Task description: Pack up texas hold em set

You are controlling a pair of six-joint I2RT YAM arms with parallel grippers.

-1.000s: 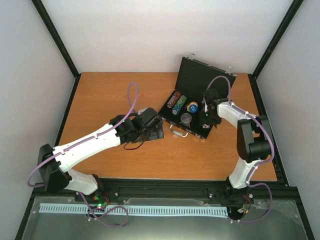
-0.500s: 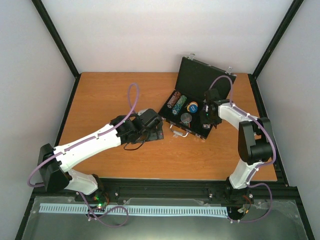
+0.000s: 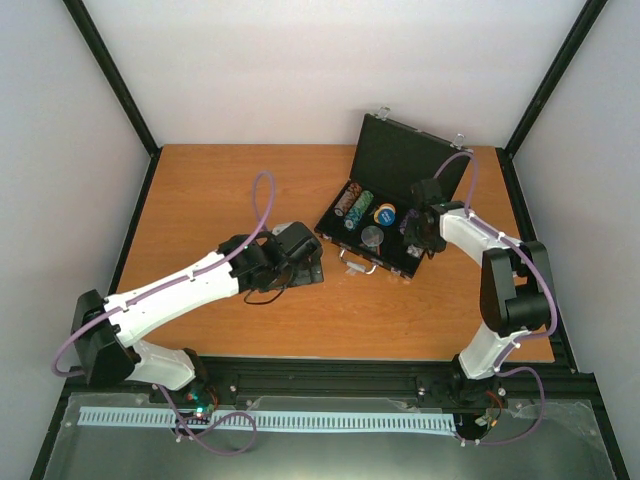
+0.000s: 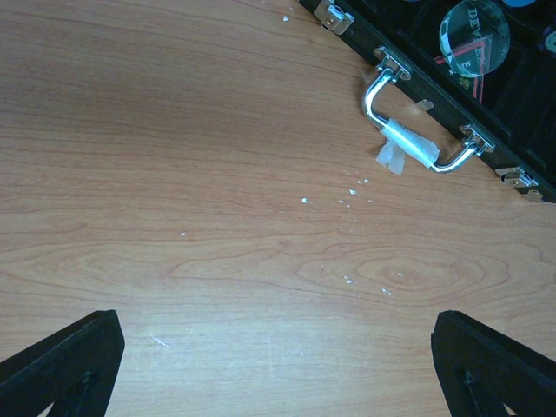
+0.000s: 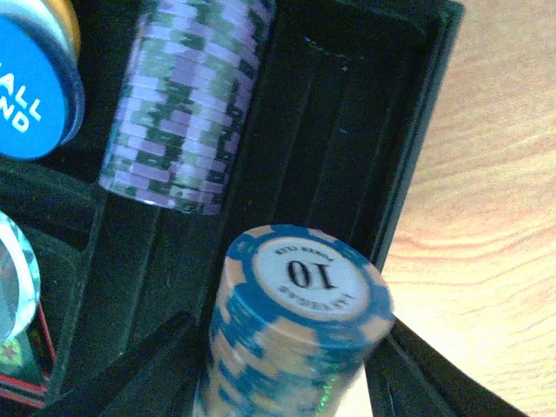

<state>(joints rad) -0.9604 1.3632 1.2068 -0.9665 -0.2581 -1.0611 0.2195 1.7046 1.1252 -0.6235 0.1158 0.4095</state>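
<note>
The texas hold em set's black case (image 3: 398, 158) lies open at the back right, its silver handle (image 4: 408, 139) facing me. Chip stacks (image 3: 354, 204), a blue disc (image 3: 385, 213) and a clear round disc (image 3: 372, 236) lie in its tray. My right gripper (image 5: 287, 382) is half open around a stack of blue-and-peach chips (image 5: 295, 330) marked 10, at the tray's right end beside a purple stack (image 5: 187, 104). I cannot tell whether that stack rests on the tray floor. My left gripper (image 4: 278, 365) hangs wide open over bare wood, short of the handle.
The case's raised lid stands behind the tray, near the back wall. The tray's right wall (image 5: 426, 130) runs close beside the blue-and-peach stack, with bare wooden table (image 4: 174, 174) beyond it. Black frame posts stand at the table's corners.
The right wrist has shifted slightly toward the front right over the tray's end, and its elbow swung right. The left gripper has drawn back a little toward me.
</note>
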